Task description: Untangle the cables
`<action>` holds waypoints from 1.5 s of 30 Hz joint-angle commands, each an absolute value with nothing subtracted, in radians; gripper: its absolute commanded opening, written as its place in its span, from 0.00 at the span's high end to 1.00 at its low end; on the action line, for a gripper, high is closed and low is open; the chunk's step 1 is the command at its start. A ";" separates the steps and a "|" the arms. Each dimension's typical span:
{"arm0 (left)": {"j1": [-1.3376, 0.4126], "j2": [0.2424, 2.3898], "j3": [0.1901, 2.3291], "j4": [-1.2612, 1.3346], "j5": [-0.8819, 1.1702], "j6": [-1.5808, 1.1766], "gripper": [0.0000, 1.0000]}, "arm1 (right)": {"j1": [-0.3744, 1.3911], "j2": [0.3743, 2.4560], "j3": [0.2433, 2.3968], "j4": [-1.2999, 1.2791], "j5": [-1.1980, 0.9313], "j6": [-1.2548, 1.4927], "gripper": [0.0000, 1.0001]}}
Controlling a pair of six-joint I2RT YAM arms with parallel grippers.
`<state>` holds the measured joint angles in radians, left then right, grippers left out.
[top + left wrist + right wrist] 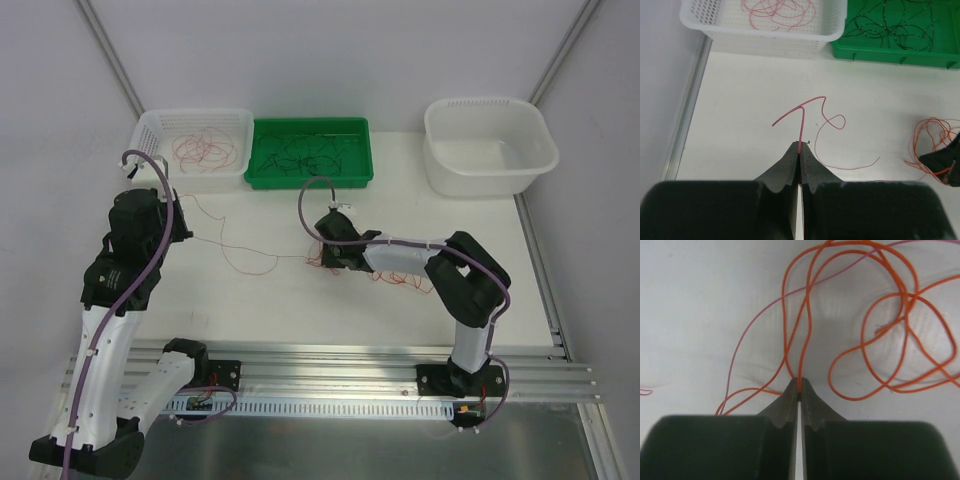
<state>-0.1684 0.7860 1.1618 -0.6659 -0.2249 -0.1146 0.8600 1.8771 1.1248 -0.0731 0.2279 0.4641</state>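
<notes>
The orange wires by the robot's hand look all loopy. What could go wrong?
The pink wire in the left gripper seems to cross the orange loops the right gripper pinches, so pulling apart might tighten a knot. Either thin wire might also slip free.

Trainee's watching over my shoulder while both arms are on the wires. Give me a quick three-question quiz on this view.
1. True or false: the left gripper is shut on a pinkish-red wire.
2. Which container holds the dark wires? A white basket, B green tray, C white tub.
3. Fill in: the right gripper pinches an ____ wire.
Key: 1 true; 2 B; 3 orange wire.
</notes>
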 commanded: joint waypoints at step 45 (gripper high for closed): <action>-0.029 0.977 0.986 -0.572 -0.195 -0.071 0.71 | 0.233 1.135 0.854 -0.575 0.130 0.152 0.50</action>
<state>-0.0315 0.9794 1.0084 -0.5953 -0.4194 -0.0620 0.1886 1.1473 0.8463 -0.5648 0.0986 0.1738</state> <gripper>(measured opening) 0.262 0.488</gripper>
